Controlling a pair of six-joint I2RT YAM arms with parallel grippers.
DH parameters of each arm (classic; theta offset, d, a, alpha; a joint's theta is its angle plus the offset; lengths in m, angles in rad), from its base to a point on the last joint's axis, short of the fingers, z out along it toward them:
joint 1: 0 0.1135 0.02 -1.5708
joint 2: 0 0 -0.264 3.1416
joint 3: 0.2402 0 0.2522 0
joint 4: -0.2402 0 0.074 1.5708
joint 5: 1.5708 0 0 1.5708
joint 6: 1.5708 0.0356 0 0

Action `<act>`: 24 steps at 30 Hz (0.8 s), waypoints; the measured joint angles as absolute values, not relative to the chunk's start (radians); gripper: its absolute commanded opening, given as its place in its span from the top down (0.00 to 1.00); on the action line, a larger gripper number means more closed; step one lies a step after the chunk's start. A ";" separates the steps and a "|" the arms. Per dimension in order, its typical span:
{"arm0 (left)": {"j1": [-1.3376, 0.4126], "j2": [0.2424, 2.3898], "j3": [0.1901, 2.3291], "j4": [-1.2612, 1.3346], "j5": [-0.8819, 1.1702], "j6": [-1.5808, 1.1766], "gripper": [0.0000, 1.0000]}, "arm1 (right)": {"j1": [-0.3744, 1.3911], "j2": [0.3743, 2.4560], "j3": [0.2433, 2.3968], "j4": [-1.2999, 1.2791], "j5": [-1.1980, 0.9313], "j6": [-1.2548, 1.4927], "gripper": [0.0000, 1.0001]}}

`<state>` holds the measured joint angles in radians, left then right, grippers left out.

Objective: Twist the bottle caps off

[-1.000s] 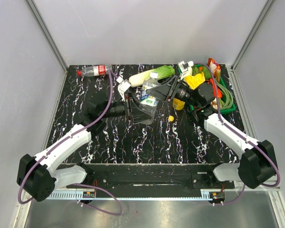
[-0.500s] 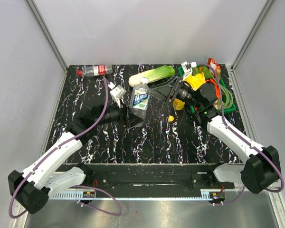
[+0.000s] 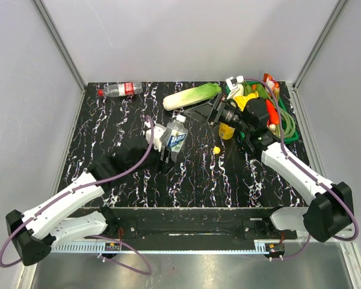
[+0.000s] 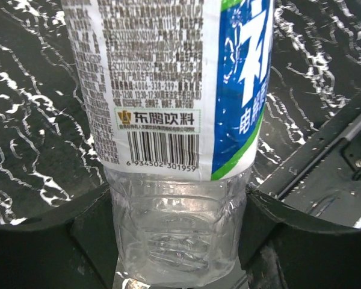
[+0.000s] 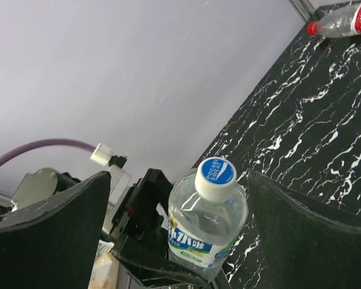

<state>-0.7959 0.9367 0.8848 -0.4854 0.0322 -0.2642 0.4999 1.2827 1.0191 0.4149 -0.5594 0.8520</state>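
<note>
Currently, L to R. Far-left rear: red-label bottle (image 3: 121,90) lies on its side on the table (image 3: 108,129), red cap (image 3: 100,93) on, untouched. Centre-left: left gripper (image 4: 179,232) clamps the base of the blue-white-label bottle (image 3: 176,137), held tilted over, white cap (image 5: 216,178) on. Centre: yellow cap (image 3: 216,149) lies loose on the table, just beside the orange-juice bottle (image 3: 227,130), which is part-hidden under the right arm. Right gripper (image 3: 207,112) gapes wide and holds nothing. It's apart from the white cap, which sits betw. its fingers (image 5: 54,235) in the wrist view. Step in hand, by my reading: grasp and turn the white cap. You should centre the cap betw. the pads and close on its side wall only, not the neck. Keep the left clamp firm so the body doesn't spin w/ the cap. Far right: green basket (image 3: 292,133) holds mixed yellow, orange and green items; can't ID them. Bottle contents: can't tell.
</note>
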 measured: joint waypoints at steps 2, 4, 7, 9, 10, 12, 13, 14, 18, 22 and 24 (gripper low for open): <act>-0.838 0.940 0.892 -0.504 -0.038 -0.261 0.60 | 0.500 1.295 1.030 0.396 -0.557 0.853 0.02; -0.879 0.949 0.912 -0.523 -0.105 -0.259 0.61 | 0.500 1.306 1.034 0.381 -0.557 0.854 0.06; -0.934 0.980 0.953 -0.534 -0.203 -0.258 0.61 | 0.500 1.328 1.039 0.364 -0.557 0.860 0.11; -0.966 1.003 0.976 -0.537 -0.257 -0.258 0.61 | 0.500 1.341 1.040 0.352 -0.557 0.865 0.16; -0.979 1.015 0.986 -0.541 -0.279 -0.258 0.61 | 0.500 1.347 1.041 0.349 -0.557 0.868 0.22; -0.999 1.039 1.001 -0.545 -0.316 -0.258 0.61 | 0.500 1.355 1.042 0.345 -0.558 0.872 0.32; -1.007 1.049 1.007 -0.546 -0.331 -0.258 0.61 | 0.500 1.357 1.042 0.344 -0.560 0.874 0.33; -1.013 1.060 1.011 -0.550 -0.346 -0.258 0.61 | 0.500 1.358 1.042 0.342 -0.561 0.877 0.34; -1.029 1.088 1.019 -0.569 -0.387 -0.258 0.61 | 0.500 1.358 1.043 0.342 -0.560 0.884 0.35; -1.041 1.097 1.026 -0.583 -0.411 -0.257 0.61 | 0.500 1.358 1.043 0.342 -0.558 0.884 0.34; -1.046 1.097 1.029 -0.583 -0.420 -0.257 0.61 | 0.500 1.358 1.043 0.341 -0.558 0.884 0.34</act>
